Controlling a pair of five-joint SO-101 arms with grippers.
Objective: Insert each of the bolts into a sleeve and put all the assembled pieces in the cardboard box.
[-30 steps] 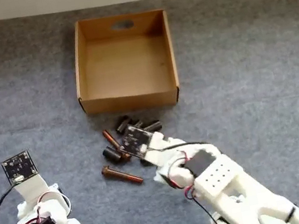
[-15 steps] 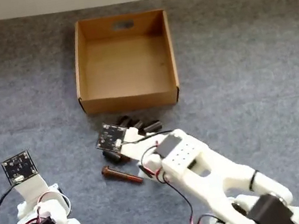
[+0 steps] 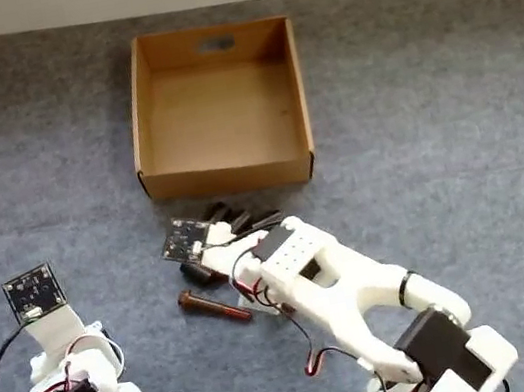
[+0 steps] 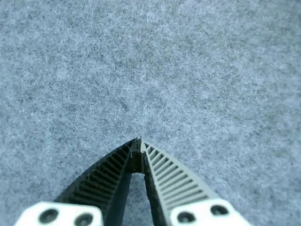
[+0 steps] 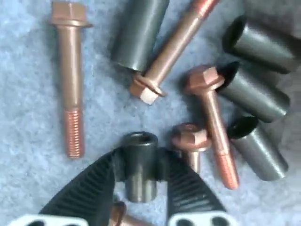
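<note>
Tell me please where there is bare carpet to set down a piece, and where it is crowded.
Bare carpet lies right of the cardboard box and left of it. The box floor is bare too. Crowded: between the box's front wall and the lone bolt, where bolts and sleeves pile up and the right hand grips a sleeve.
</note>
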